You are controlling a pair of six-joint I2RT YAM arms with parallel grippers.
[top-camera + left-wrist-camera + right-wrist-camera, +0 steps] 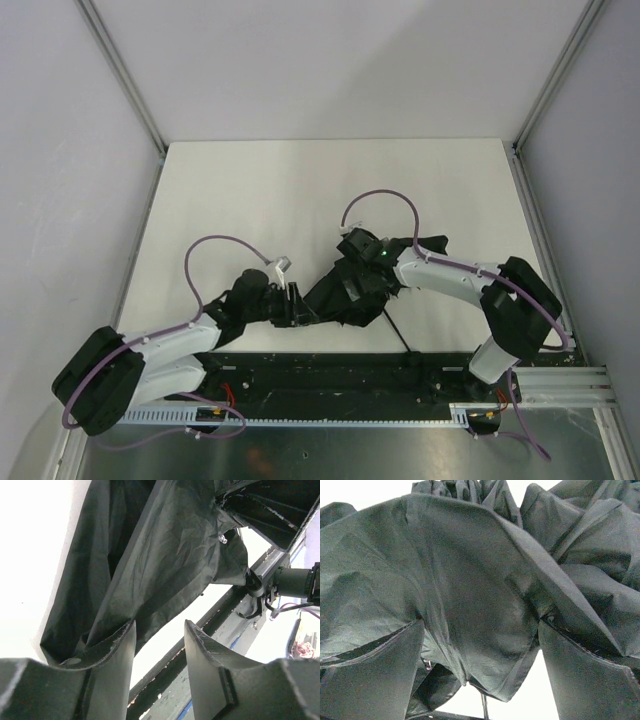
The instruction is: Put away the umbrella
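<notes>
Left gripper [160, 627] stands part open and right gripper [480, 630] wide amid the umbrella [345, 290] cloth (nothing pinched), so I'd bunch the folds evenly before closing.

You have the umbrella [470, 600] lying all black and matte on the white table [300, 190], near its front edge and roughly mid-width, its canopy loose and crumpled into a sprawled heap of creased panels.
</notes>
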